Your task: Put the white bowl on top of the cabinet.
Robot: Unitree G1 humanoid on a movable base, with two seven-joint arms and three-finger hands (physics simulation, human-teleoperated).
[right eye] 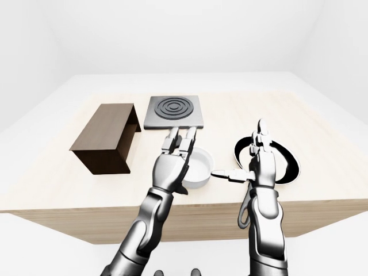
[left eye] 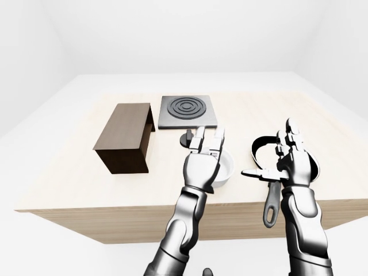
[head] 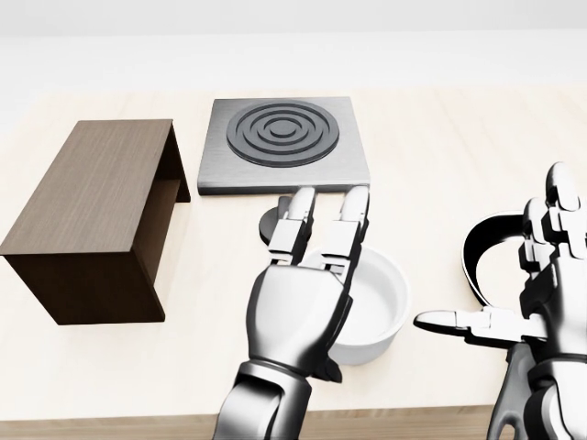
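Surface: I see a pale wooden table (head: 431, 174) with a thick slab edge, standing in a plain white room.
Cabinet: the dark brown wooden box cabinet (head: 87, 215) sits at about 9 o'clock in the head view, its open side turned toward the stove; its top is bare.
Stove: a square grey burner plate with dark concentric rings (head: 282, 142) lies at 12 o'clock, just right of the cabinet.
Knob: a small dark round object (head: 271, 225) shows just below the stove, partly behind my left fingers — I cannot tell what it is.
Bowl: the white round bowl (head: 381, 307) rests on the table at centre, well apart from the cabinet.
Left hand: my silver left hand (head: 298, 307) has its fingers straight and spread, overlapping the bowl's left rim; I cannot tell whether it touches.
Right hand: my silver right hand (head: 541, 293) at 4 o'clock is spread flat — thumb out, empty.
Pan: a black frying pan (left eye: 264, 152) lies behind that hand, handle toward the table's near edge.
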